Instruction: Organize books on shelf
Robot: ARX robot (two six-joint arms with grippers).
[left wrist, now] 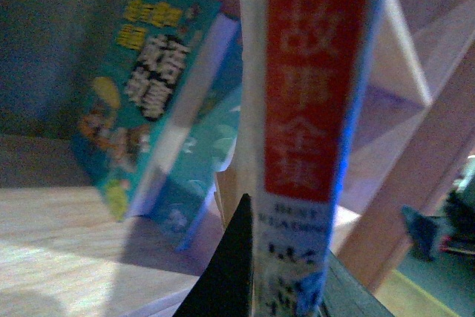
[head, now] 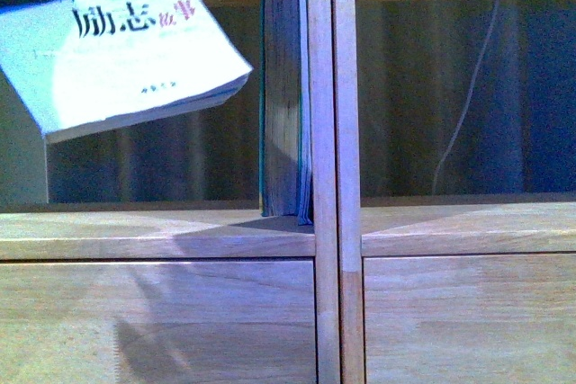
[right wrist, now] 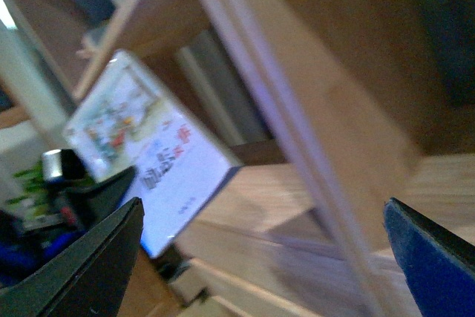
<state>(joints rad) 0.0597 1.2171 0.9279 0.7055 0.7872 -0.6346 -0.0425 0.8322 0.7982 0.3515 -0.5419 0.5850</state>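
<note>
My left gripper (left wrist: 286, 287) is shut on the thin paperback (left wrist: 312, 109), its white spine with red and blue marks standing between the dark fingers (left wrist: 223, 272). In the front view the paperback (head: 117, 33) hangs tilted at the upper left, in front of the left compartment of the light-wood shelf (head: 162, 236). A thicker teal book (head: 283, 105) stands upright in that compartment against the central divider (head: 324, 132); the left wrist view shows its cover (left wrist: 148, 94). My right gripper (right wrist: 260, 265) is open with nothing between its fingers, in front of the divider (right wrist: 297, 131). From there the paperback (right wrist: 163, 161) shows too.
Two plain drawer fronts (head: 153, 321) (head: 468, 321) lie below the compartments. The compartments are open-backed, and a pale cable (head: 459, 123) hangs behind the right one. To the left of the teal book the shelf board (left wrist: 59, 235) is bare.
</note>
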